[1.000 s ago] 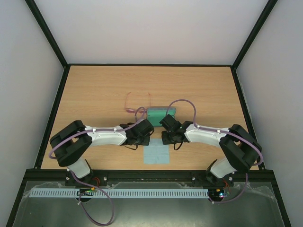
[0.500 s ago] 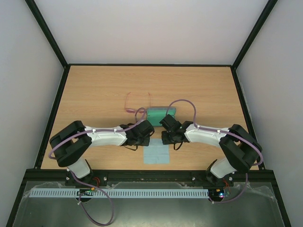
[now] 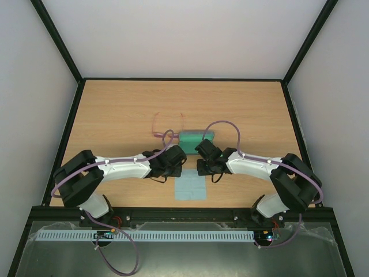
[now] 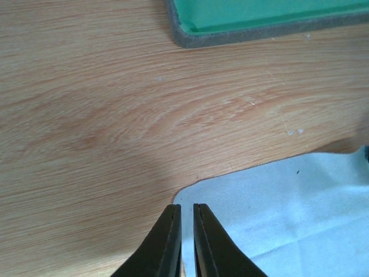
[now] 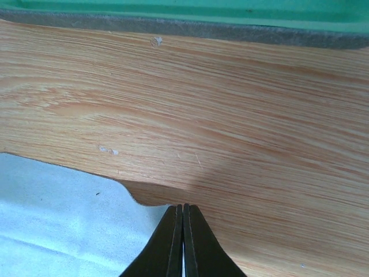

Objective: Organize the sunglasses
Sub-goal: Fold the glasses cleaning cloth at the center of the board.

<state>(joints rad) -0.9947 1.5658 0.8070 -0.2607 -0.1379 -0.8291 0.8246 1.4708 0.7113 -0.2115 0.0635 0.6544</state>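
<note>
The sunglasses, with a thin pink-red frame, lie unfolded on the table just left of and behind the open grey case with green lining. They are out of both wrist views. A square light-blue cloth lies in front of the case. My left gripper is over the cloth's far left corner, jaws a narrow gap apart. My right gripper is shut on the cloth's far right corner, whose edge is slightly lifted.
The case's edge shows at the top of the left wrist view and of the right wrist view. A black frame borders the wooden table. Both arms reach inward and meet near the cloth.
The left arm's elbow has shifted a little to the left. The grippers, cloth, case and sunglasses stay where they were.
</note>
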